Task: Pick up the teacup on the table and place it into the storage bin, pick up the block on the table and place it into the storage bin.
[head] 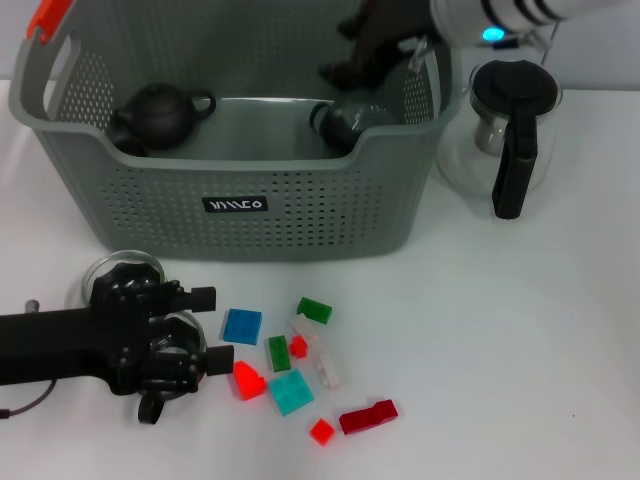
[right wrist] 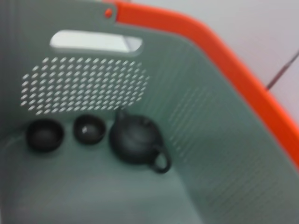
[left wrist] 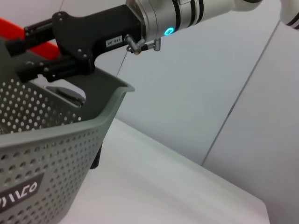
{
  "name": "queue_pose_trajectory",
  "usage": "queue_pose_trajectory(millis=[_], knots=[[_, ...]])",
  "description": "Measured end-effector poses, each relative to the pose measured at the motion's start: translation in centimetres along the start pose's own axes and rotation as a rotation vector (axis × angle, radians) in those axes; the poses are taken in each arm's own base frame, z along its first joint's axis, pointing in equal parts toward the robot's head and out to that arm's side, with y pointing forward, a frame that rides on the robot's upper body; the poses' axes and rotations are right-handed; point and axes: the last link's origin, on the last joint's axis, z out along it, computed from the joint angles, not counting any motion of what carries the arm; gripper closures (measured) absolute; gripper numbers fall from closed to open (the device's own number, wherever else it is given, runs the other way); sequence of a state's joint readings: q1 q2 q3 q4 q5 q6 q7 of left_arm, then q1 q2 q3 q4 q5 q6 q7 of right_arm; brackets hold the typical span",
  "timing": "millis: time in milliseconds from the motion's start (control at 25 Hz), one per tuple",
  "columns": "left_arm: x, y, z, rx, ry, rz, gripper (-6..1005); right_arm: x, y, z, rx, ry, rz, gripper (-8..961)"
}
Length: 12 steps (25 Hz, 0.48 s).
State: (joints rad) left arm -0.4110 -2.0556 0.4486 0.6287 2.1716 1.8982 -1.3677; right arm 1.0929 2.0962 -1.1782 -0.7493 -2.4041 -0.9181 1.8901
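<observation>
White tabletop [head: 520, 340] fills your view, a pale wall behind it. You see the grey perforated storage bin [head: 240, 205] at the back holding a dark teapot [head: 160, 112] and two small dark teacups [right wrist: 44, 135]. Coloured blocks [head: 290, 392] lie scattered before it. Your left gripper [head: 205, 330] hangs spread beside them; your right gripper [head: 375, 50] hangs over the bin, and I cannot tell its grip.

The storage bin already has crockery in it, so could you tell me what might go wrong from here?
1. The right gripper hangs over the storage bin at its right end, above a glass cup; anything released there could strike it.
2. The left gripper hangs above the table beside a clear glass cup and scattered blocks; a low sweep could tip or scatter them.
</observation>
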Motion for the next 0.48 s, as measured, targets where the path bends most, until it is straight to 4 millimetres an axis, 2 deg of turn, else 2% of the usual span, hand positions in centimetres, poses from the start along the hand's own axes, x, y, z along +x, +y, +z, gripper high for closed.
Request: queue_pose_trajectory(millis=[200,360,480], knots=[[0.4,-0.1,-0.5,0.012,0.027,0.003,49,-1.3,-1.1,-1.7,0.059,-0.065,0.012,356],[0.9,-0.3,-1.0,0.026,0.043,0.004,49,-2.2,-1.2,-3.6,0.052,-0.138,0.039,230],[1.3,-0.2,-1.4,0.017,0.042,0.017,49,-2.6,-0.7,-5.6,0.012,-0.226,0.081,227]])
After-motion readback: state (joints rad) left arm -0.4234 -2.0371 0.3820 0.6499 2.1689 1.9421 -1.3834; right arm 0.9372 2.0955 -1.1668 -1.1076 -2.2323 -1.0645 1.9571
